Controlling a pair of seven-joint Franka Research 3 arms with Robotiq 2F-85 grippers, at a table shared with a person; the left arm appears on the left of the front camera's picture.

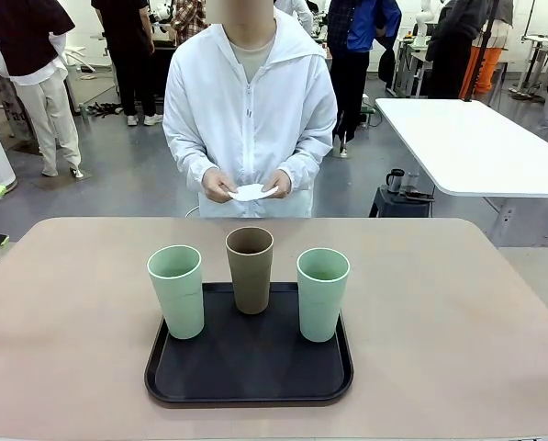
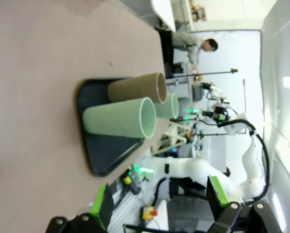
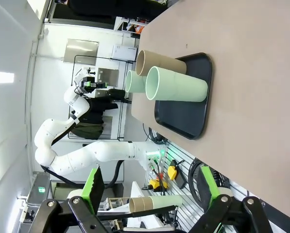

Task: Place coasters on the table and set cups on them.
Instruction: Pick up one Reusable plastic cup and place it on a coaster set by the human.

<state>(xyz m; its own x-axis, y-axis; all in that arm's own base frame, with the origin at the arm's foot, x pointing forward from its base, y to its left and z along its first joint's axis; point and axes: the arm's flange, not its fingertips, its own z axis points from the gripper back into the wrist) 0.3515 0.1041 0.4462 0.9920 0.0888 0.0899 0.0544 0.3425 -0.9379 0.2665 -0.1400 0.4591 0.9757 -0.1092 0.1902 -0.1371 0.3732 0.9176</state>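
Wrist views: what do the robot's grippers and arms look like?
The left gripper and right gripper have black jointed fingers with bright green pads. Farther off, the left arm and right arm are smooth, rounded and white, with black cables.

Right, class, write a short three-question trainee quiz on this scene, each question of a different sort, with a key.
1. Count: how many cups stand on the black tray?
2. Multiple choice: where are the coasters? A on the black tray; B in the person's hands; C under the cups.
3. True or false: the right gripper is shut on a mint green cup.

Key: 1 three; 2 B; 3 false, its jaws stand open and hold nothing.
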